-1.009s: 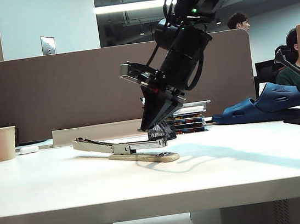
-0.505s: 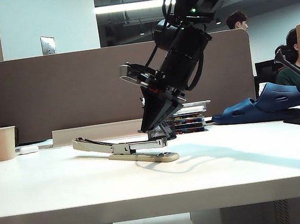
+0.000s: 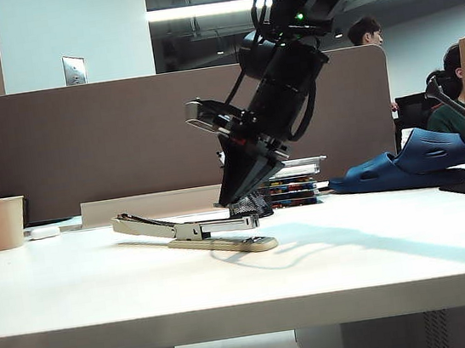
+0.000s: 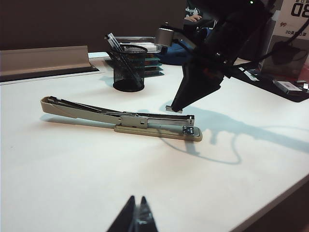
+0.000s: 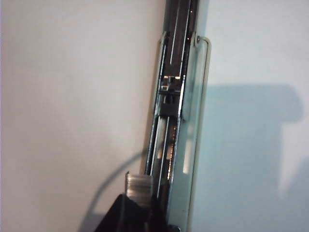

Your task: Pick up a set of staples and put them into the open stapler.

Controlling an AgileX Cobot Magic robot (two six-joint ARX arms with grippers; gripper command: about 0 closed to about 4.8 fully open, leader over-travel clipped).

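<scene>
Nothing visibly differs from a second ago: the right hand (image 3: 237, 197) still hangs tilted just above the stapler (image 3: 195, 229), its fingers clamped on the staples (image 5: 137, 187), which stand over the near end of the open channel. The stapler lies open on the white bench (image 3: 246, 279), its thin arm raised toward the left, with the mesh cup (image 4: 128, 67) behind it. The left hand (image 4: 136, 218) stays raised at the near edge, fingers together, holding nothing.

Long beige stapler (image 4: 120, 118) with silver metal magazine channel, black mesh pen cup (image 4: 128, 67), silver-grey set of staples (image 5: 138, 186) in the black right gripper (image 5: 140, 212), black left gripper (image 4: 136, 217), on a white table (image 4: 72, 169).
</scene>
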